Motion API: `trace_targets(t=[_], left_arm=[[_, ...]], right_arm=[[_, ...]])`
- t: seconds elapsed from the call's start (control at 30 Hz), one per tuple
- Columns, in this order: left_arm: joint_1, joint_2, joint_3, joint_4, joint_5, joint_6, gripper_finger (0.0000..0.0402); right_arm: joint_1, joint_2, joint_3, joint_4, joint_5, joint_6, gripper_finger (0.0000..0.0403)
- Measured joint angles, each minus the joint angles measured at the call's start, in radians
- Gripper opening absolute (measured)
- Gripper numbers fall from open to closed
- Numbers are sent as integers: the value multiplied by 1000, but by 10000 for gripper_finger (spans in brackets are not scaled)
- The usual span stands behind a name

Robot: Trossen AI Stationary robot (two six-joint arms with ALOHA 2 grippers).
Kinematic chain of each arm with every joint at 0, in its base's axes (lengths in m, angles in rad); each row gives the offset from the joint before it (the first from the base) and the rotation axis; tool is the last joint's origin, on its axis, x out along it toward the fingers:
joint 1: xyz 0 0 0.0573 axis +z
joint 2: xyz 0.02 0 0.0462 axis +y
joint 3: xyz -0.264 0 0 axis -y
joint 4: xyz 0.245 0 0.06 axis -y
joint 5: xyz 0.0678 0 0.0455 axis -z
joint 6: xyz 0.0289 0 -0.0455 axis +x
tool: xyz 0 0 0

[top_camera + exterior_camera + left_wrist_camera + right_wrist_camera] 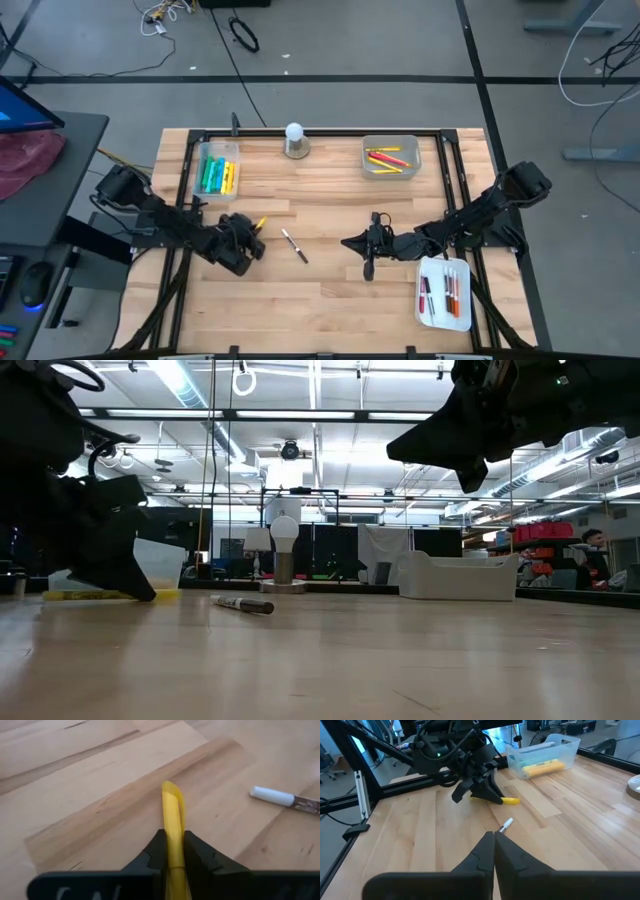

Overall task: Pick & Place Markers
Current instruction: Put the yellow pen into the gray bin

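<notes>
A yellow marker (172,820) lies on the wooden table (330,300) at centre left, with my left gripper (252,232) shut on it. The marker's free end (512,800) sticks out past the fingers toward the table's right. A marker with a white end and dark body (294,245) lies flat on the table between the two grippers. My right gripper (494,836) hangs shut and empty above the table's middle right, pointing at the left gripper (482,790). My left gripper pinches the yellow marker's shaft (174,851) between its two fingers (156,851), which lie along the marker. The fingers slant down from the table's left. The marker lies low and level along the table top (90,595).
A clear tray (218,168) with green and yellow markers stands at the far left. Another tray (390,157) with yellow and red ones is at the far right. A white tray (444,292) with red and dark markers is near right. A white ball on a base (294,140) stands at the far middle.
</notes>
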Motion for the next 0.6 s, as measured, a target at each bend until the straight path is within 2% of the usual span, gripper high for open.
trace_targets(t=[0.13,0.23,0.43,0.6], left_arm=[[0,-11,-2,85,5,96,45],[-3,-24,0,265,31,269,45],[13,-26,0,871,18,853,45],[57,-26,0,1326,194,1232,45]], right_arm=[[0,0,0,0,0,-3,13],[0,0,0,0,-16,-3,13],[-1,16,0,-2,-81,-3,19],[-1,119,0,126,-81,-6,65]])
